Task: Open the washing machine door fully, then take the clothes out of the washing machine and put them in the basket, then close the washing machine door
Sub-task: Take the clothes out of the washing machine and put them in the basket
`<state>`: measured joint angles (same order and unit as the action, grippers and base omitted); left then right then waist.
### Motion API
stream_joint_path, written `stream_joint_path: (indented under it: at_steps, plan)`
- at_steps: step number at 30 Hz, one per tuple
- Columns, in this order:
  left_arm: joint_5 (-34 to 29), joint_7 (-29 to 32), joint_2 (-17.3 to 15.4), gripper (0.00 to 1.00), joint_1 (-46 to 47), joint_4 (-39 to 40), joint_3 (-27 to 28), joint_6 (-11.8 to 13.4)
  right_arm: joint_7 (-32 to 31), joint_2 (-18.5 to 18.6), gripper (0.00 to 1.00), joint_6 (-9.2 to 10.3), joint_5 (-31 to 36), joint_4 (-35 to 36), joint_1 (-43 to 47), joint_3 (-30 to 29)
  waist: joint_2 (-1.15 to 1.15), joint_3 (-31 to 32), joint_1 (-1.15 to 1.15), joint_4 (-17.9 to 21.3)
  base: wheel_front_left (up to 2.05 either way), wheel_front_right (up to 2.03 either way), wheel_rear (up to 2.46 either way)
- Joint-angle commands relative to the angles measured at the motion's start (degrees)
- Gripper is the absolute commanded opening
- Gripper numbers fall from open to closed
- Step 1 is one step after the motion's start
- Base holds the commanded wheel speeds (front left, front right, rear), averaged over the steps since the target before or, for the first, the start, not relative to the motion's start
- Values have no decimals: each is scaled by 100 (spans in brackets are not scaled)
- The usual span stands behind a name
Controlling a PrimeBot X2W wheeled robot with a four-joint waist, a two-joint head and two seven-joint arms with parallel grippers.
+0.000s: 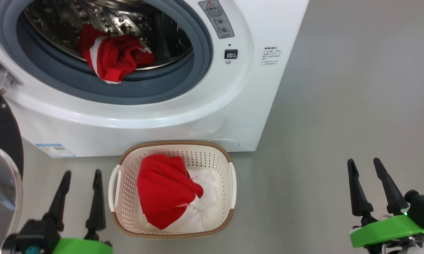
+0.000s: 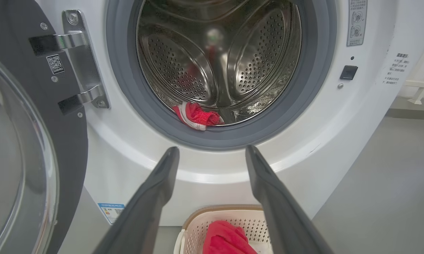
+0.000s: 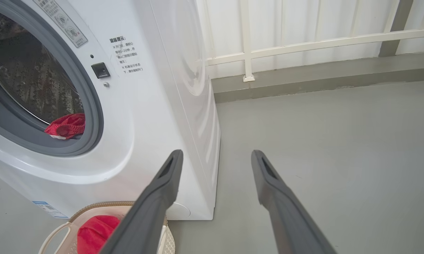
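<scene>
The clothes [image 1: 113,58] are lying bunched at the washing machine [image 1: 197,116] drum's lip, ahead and right of the left end effector [image 1: 83,172], the nearer one; it and the right end effector [image 1: 363,161] are hanging spread, empty, flanking the basket [image 1: 176,143].
</scene>
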<state>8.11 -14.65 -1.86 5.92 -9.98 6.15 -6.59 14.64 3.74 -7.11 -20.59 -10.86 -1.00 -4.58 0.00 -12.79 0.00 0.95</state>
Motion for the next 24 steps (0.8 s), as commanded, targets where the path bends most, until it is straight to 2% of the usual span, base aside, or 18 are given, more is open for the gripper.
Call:
stream_joint_path:
  at_steps: [1,13,24]
  plan:
    - [30,-35,-102,100,-105,195,219,69,36,99,100,-37,-39,156,60,107,0,53,0,10,0,0,0]
    - [244,-35,-102,100,-711,609,179,292,36,109,100,-37,-61,218,369,-12,0,189,0,-26,0,0,0]
    - [301,-35,-102,100,-605,514,63,276,36,118,100,-37,-49,196,365,-13,0,202,0,-41,0,0,0]
